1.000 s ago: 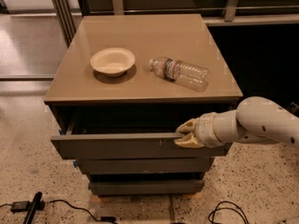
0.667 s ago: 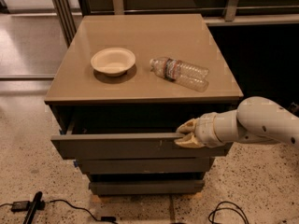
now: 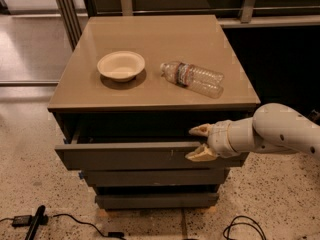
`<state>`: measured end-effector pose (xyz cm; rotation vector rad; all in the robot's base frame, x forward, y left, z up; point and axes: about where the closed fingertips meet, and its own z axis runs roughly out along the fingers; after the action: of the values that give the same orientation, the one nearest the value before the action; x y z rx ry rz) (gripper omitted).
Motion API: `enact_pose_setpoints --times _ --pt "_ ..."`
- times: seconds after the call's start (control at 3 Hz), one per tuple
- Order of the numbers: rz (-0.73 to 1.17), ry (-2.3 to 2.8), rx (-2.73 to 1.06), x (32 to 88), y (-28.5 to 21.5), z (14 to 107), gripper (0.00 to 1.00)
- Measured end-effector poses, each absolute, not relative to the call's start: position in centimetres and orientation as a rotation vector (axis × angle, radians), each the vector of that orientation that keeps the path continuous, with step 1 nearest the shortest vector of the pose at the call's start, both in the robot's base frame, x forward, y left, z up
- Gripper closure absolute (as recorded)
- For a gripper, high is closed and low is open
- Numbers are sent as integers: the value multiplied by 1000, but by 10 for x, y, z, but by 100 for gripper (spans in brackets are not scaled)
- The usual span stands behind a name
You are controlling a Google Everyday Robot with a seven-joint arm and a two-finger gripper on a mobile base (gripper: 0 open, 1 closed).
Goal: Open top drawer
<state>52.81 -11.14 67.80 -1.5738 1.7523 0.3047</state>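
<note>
The top drawer (image 3: 125, 156) of the grey cabinet is pulled partly out, with its dark inside showing under the tan cabinet top (image 3: 150, 91). Small pale scratch marks sit on its front right of centre. My gripper (image 3: 199, 143) reaches in from the right on a white arm (image 3: 280, 131). It is at the right end of the drawer front's upper edge. One cream finger (image 3: 200, 130) is behind that edge over the drawer's inside, the other in front of the panel. The fingers stand visibly apart, straddling the edge.
A cream bowl (image 3: 121, 65) and a clear plastic bottle (image 3: 192, 78) lying on its side rest on the cabinet top. Two lower drawer fronts (image 3: 155, 177) sit below. Black cables (image 3: 240, 226) and a dark tool (image 3: 35, 223) lie on the speckled floor.
</note>
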Motion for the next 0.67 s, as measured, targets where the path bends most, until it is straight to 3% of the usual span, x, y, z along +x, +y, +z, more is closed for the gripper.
enact_pose_setpoints --times 0.33,0.67 --pt "305 1752 -1574 528 -111 678 14" --pt "305 1752 -1574 528 -111 678 38"
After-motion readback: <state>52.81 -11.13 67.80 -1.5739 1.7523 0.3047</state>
